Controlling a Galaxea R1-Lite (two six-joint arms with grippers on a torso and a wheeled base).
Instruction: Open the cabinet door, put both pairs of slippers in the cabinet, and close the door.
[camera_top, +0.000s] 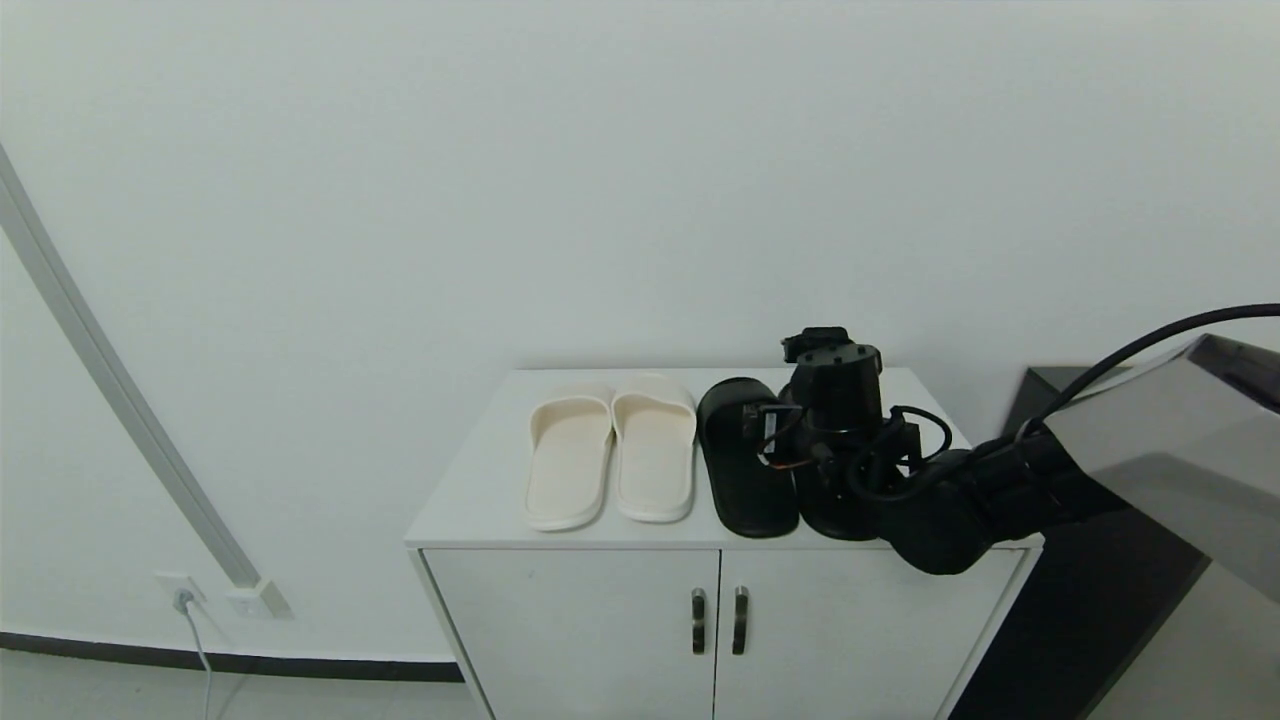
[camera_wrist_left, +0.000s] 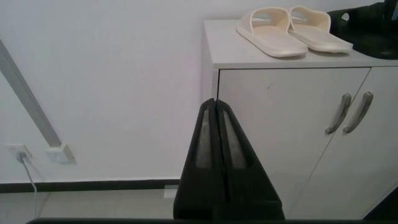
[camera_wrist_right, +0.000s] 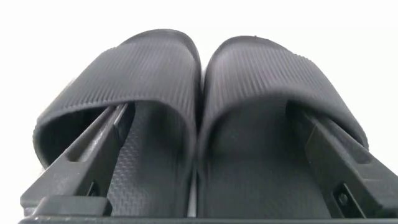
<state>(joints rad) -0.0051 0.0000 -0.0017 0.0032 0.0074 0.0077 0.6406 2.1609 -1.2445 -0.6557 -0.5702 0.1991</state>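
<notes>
Spanning both black slippers (camera_wrist_right: 155, 74), the right gripper (camera_wrist_right: 209, 113) spreads wide, a finger under each strap. The left gripper (camera_wrist_left: 216, 109) is pinched together, empty.

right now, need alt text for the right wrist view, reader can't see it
The right gripper is open, with one finger slid under the strap of each of the two black slippers. The slippers lie close side by side, toes pointing away.
</notes>
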